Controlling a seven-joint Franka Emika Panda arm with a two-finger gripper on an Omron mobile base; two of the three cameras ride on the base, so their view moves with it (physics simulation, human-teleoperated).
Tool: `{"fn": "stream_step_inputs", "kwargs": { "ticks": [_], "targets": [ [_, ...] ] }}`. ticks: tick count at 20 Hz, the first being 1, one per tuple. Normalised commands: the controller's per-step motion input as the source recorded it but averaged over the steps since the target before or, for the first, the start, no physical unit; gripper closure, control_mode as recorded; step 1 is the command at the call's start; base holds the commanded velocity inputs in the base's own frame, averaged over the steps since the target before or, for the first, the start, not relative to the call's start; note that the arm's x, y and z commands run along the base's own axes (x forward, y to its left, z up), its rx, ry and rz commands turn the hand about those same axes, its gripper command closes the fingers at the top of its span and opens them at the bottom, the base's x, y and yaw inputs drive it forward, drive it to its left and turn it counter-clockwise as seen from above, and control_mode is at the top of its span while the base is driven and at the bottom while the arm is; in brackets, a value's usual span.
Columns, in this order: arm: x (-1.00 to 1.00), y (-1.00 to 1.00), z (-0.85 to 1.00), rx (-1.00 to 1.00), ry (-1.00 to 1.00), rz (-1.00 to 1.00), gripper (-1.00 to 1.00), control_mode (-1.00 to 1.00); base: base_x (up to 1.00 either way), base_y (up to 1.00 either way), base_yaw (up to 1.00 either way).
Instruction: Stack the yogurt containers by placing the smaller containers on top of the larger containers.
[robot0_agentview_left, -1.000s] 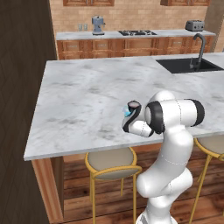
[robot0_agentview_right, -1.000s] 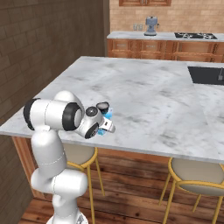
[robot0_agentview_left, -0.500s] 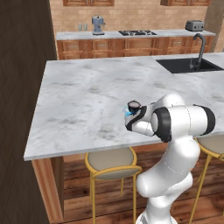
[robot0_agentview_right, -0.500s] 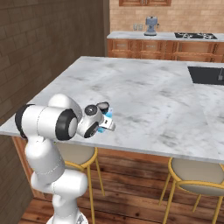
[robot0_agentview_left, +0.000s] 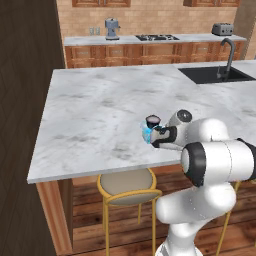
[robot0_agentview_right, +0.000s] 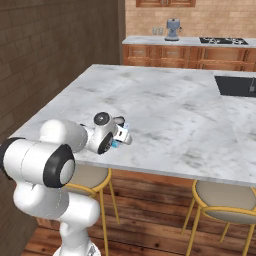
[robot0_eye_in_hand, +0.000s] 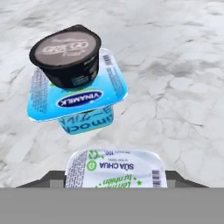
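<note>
A squarish light-blue tub (robot0_eye_in_hand: 78, 103) with a white rim stands on the marble island, and a round dark cup (robot0_eye_in_hand: 68, 54) with a pale top sits on it. A tiny cup (robot0_eye_in_hand: 116, 168) with a white and green lid lies between my fingertips (robot0_eye_in_hand: 54, 177), just short of the tub. My gripper (robot0_eye_in_hand: 116, 178) is shut on this tiny cup. In the left base view the dark cup (robot0_agentview_left: 152, 120) and the tub (robot0_agentview_left: 147, 134) stand just past my gripper (robot0_agentview_left: 156, 138) near the island's front edge. From the right, my gripper (robot0_agentview_right: 123, 136) points away over the counter.
The island counter (robot0_agentview_left: 100, 110) stretches far and left of the stack. A black sink (robot0_agentview_left: 212, 75) with a tap lies at the far right. Stools (robot0_agentview_left: 125, 185) stand under the front edge. A dark wall (robot0_agentview_left: 20, 100) runs along the left.
My arm's elbow has swung down and outward and looms larger in both base views. The hand with the tiny cup has stayed close by the stack.
</note>
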Motion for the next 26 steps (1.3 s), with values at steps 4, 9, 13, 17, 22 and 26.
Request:
{"fn": "stream_step_inputs", "kwargs": {
  "ticks": [4,9,13,17,22,26],
  "targets": [
    [-0.07,0.0,0.76,0.0,0.09,0.0,1.0,-1.0,0.0,0.0,0.0],
    [-0.1,0.0,0.74,0.0,0.06,0.0,1.0,-1.0,0.0,0.0,0.0],
    [-0.04,0.02,0.67,0.0,0.04,0.01,1.0,-1.0,0.0,0.0,0.0],
    [0.08,0.09,0.52,0.0,0.03,0.03,1.0,-1.0,0.0,0.0,0.0],
    [0.34,0.13,0.35,0.0,0.06,0.02,1.0,-1.0,0.0,0.0,0.0],
    [0.55,0.19,0.07,-0.01,0.11,0.0,1.0,-1.0,0.0,0.0,0.0]
  ]
}}
